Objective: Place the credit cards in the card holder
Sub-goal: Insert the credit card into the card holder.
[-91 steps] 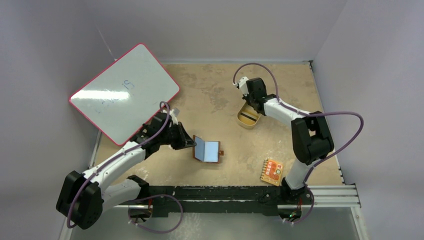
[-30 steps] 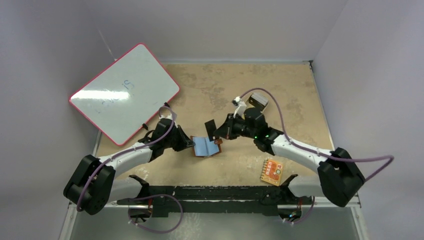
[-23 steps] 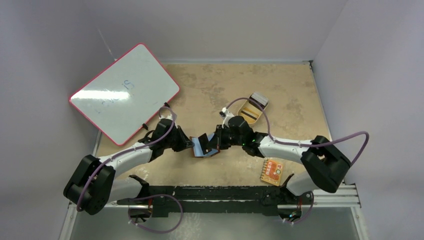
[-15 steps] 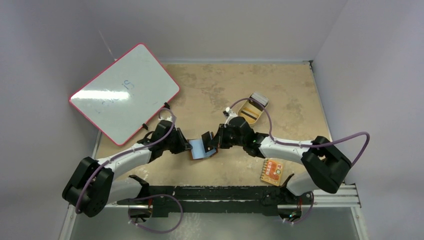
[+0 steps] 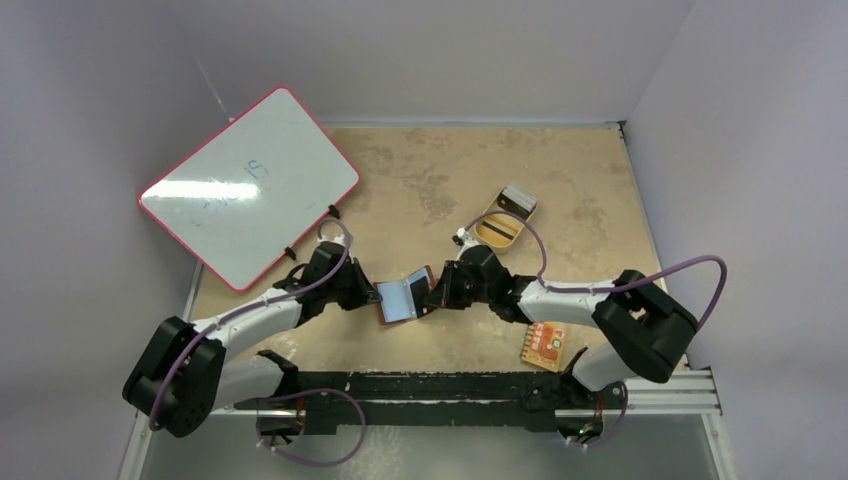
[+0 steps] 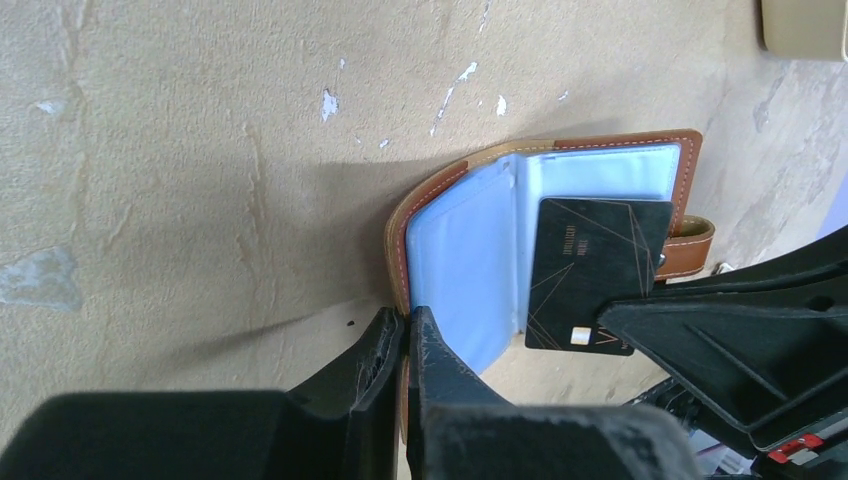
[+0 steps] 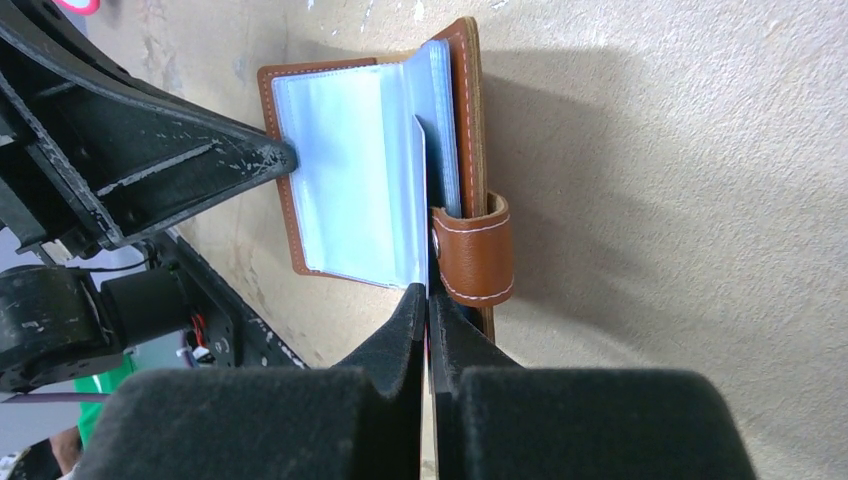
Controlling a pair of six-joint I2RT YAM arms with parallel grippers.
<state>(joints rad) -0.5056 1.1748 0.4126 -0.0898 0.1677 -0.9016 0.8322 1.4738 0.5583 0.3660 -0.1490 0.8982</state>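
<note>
At bench (image 5: 420,180) centre, top view: card holder (image 5: 400,300) lying open. Left wrist: left gripper (image 6: 407,335) pinches its cover; credit card (image 6: 597,275) over clear pockets. Right wrist: right gripper (image 7: 428,310) clamps credit card edge-on. Judged: insertion step; next, feed edge into pocket mouth.

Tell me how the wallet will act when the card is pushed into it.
The wallet probably flexes: it stands half open, clear pockets fanned. It looks thin and light, so it may slide or fold unless the left end effector pinching its cover holds. The curled snap tab looks floppy.
</note>
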